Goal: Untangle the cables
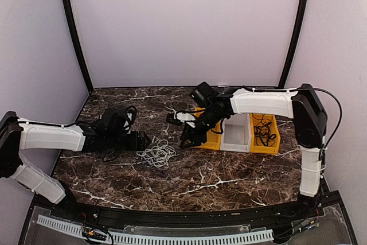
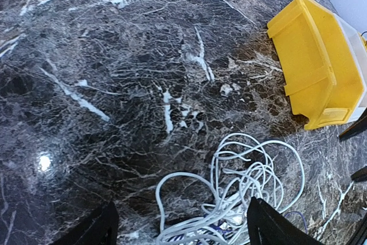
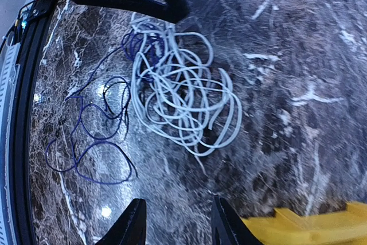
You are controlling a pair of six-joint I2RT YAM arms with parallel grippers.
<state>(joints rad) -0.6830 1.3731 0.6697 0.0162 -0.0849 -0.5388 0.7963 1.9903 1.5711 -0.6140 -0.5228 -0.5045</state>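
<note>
A clump of white cables (image 1: 157, 154) lies on the dark marble table between the two arms. In the right wrist view the white clump (image 3: 178, 90) has a thin dark blue cable (image 3: 92, 136) looping out of it to the left. My left gripper (image 1: 146, 140) is open and empty, low at the clump's left edge; in its wrist view its fingers straddle the near part of the clump (image 2: 241, 193). My right gripper (image 1: 187, 140) is open and empty, above the table to the right of the clump, not touching it. Black cables (image 1: 264, 130) lie in the right yellow bin.
Three bins stand in a row at the right: a yellow one (image 1: 209, 137), a white one (image 1: 238, 133) and a yellow one (image 1: 274, 142). The nearest yellow bin shows in the left wrist view (image 2: 312, 67) and the right wrist view (image 3: 309, 228).
</note>
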